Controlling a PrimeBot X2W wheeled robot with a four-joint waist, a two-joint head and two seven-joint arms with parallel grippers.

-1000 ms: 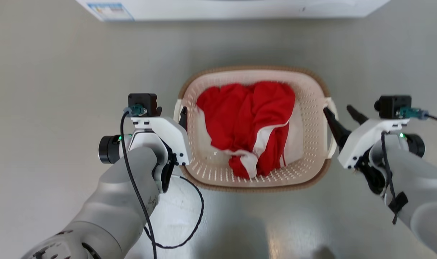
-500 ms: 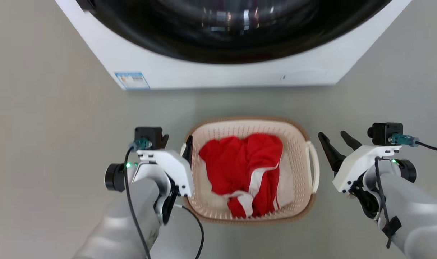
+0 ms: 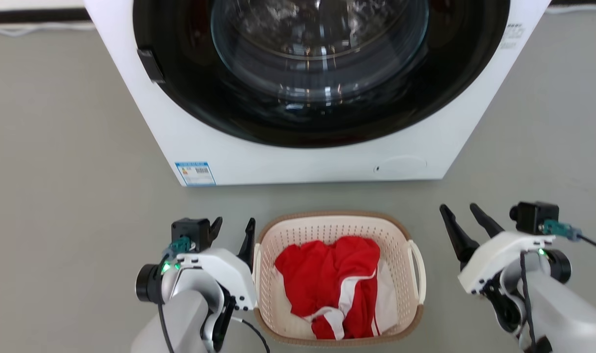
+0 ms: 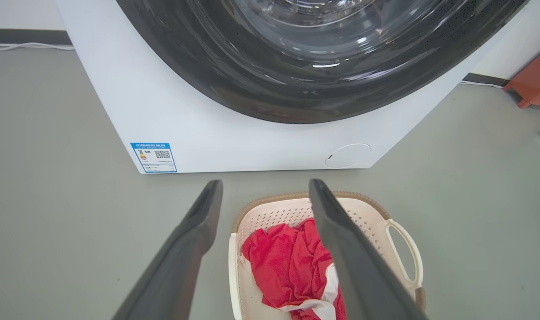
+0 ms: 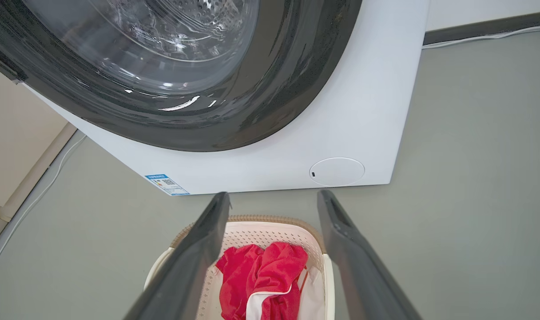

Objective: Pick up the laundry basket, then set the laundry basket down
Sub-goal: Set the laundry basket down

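The laundry basket (image 3: 298, 234), cream with a brown rim, stands on the grey floor in front of the washing machine. Red and white clothes (image 3: 327, 274) lie in it. My left gripper (image 3: 233, 225) is open just left of the basket's left handle (image 3: 257, 260), with nothing between its fingers. In the left wrist view the left gripper (image 4: 265, 183) is raised beside the basket (image 4: 279, 214). My right gripper (image 3: 458, 210) is open, off to the right of the right handle (image 3: 419, 272) and apart from it. The right wrist view shows the right gripper (image 5: 274, 194) to the right of the basket (image 5: 261, 231).
A white washing machine (image 3: 298, 164) with a dark round door stands close behind the basket. Bare grey floor lies on both sides. A red-brown object (image 4: 534, 84) sits by the wall at the far right. A white cable (image 5: 487, 38) runs along the skirting.
The camera has risen and tipped up, bringing the washing machine into view. Both grippers' fingers, which were at the basket's handles, have drawn away. The basket rests on the floor.
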